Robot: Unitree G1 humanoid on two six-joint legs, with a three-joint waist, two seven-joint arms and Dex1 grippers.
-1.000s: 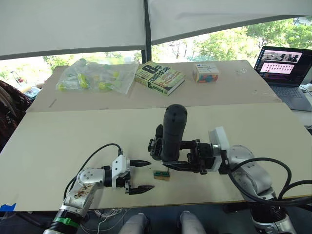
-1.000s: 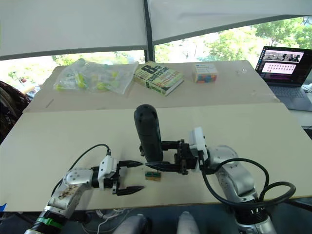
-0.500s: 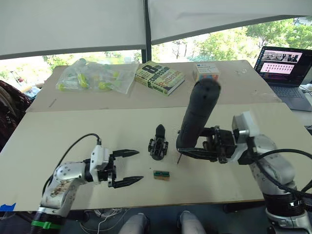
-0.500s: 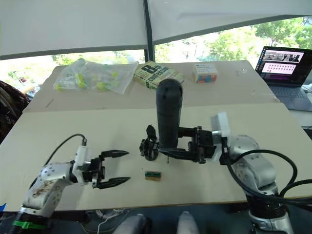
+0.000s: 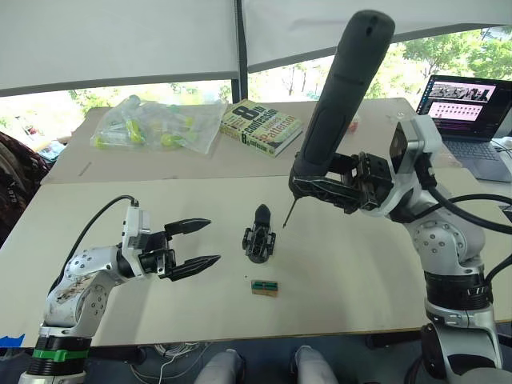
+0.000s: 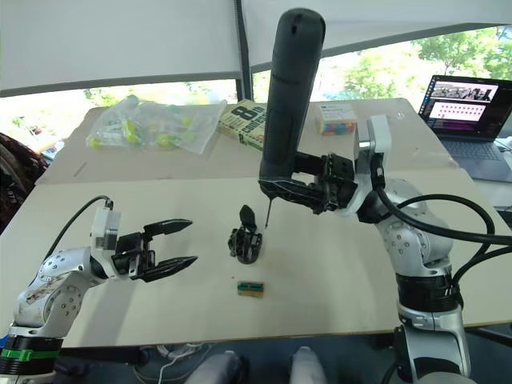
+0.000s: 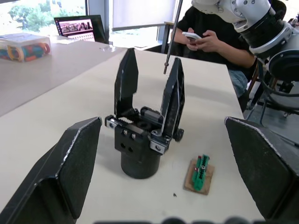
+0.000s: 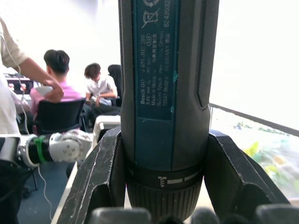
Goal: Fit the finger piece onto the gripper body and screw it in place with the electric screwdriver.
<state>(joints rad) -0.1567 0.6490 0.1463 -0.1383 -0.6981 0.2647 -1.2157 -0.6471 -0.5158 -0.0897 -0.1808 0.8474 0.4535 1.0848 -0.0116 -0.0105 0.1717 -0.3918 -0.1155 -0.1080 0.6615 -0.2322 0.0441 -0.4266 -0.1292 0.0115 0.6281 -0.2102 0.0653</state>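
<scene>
A pale, flat surface (image 5: 120, 216) carried the gripper body (image 5: 259, 234), which stood upright near its middle, with a small green-topped block (image 5: 265, 287) lying just in front of it. Farther back lay a clear bag of yellow-green items (image 5: 156, 124), a book (image 5: 262, 126), a small colourful box (image 6: 335, 118) and an open laptop (image 5: 470, 120).

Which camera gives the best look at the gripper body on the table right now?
The left wrist view: the gripper body stands close and central between the open left gripper's fingers, both its upright fingers clear. The eye views show it small, below the screwdriver bit. The right wrist view shows the screwdriver barrel held in the right gripper.
</scene>
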